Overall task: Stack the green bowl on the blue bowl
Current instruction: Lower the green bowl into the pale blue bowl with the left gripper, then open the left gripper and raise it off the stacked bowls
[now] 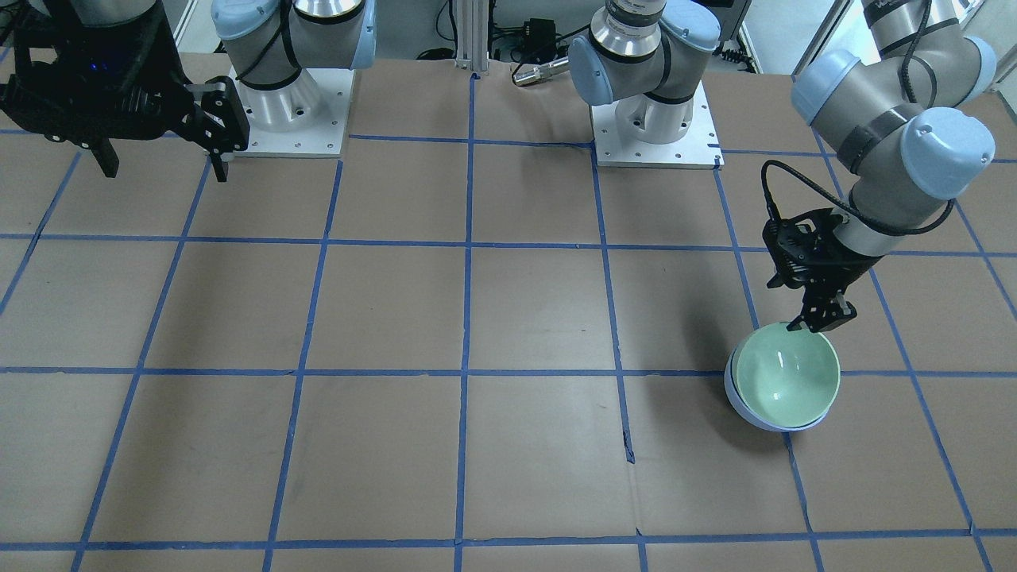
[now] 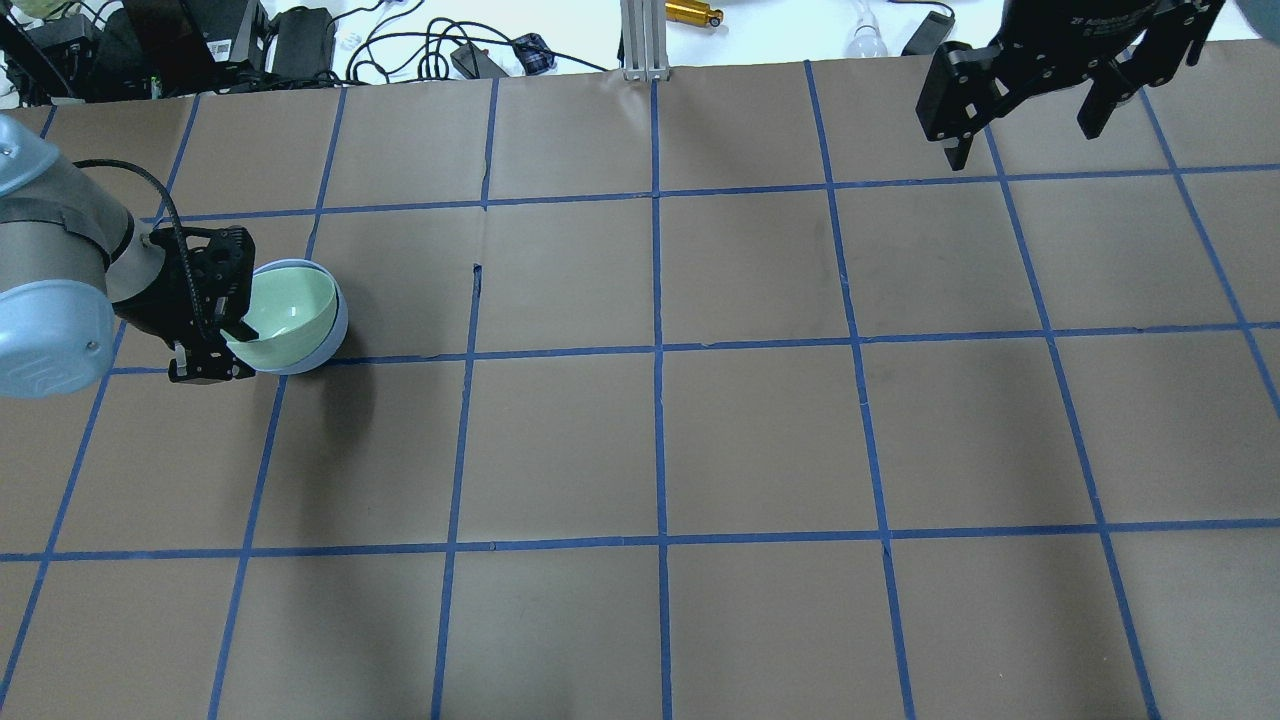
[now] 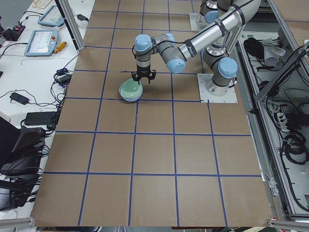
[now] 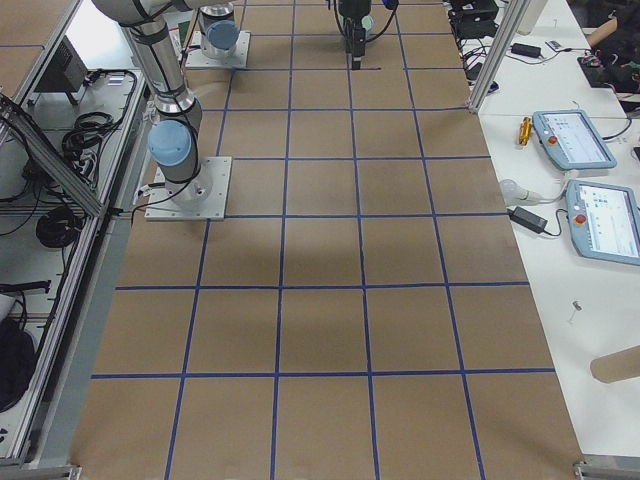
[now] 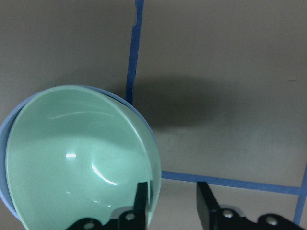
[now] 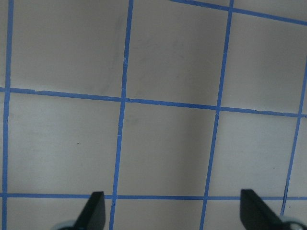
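Note:
The green bowl (image 1: 786,377) sits tilted inside the blue bowl (image 1: 735,395) on the table, on the robot's left. Both also show in the overhead view, green (image 2: 285,310) and blue (image 2: 337,335). My left gripper (image 1: 826,318) points down at the green bowl's near rim. In the left wrist view the gripper (image 5: 172,205) is open, with one finger inside the green bowl (image 5: 76,158) and one outside, and a gap beside the rim. My right gripper (image 2: 1022,135) is open and empty, held high over the right side.
The brown paper table (image 1: 508,318) is marked with a grid of blue tape. The two arm bases (image 1: 290,111) stand at the robot's edge. Cables and boxes (image 2: 300,40) lie beyond the far edge.

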`<action>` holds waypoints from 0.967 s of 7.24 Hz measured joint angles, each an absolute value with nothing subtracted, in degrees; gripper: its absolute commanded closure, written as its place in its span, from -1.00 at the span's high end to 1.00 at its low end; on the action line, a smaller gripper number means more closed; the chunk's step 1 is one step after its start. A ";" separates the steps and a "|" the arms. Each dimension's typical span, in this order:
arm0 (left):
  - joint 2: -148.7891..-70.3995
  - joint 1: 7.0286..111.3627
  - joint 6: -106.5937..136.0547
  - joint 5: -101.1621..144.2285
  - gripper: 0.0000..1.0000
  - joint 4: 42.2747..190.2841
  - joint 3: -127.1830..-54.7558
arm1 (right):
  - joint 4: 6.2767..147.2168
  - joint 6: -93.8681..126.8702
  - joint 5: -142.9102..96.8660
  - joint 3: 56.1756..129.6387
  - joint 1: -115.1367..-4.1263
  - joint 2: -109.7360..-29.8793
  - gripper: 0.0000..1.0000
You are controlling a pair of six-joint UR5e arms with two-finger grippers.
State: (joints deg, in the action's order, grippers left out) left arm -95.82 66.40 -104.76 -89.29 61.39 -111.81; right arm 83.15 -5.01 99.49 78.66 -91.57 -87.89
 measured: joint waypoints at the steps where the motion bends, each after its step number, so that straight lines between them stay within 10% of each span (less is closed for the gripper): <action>1: -95.41 66.42 -103.07 -89.32 0.95 62.19 -110.21 | 83.15 -5.01 99.49 78.66 -91.56 -87.89 1.00; 7: -89.60 69.69 -70.98 -88.66 0.95 85.41 -94.74 | 83.14 -5.01 99.49 78.66 -91.56 -87.89 1.00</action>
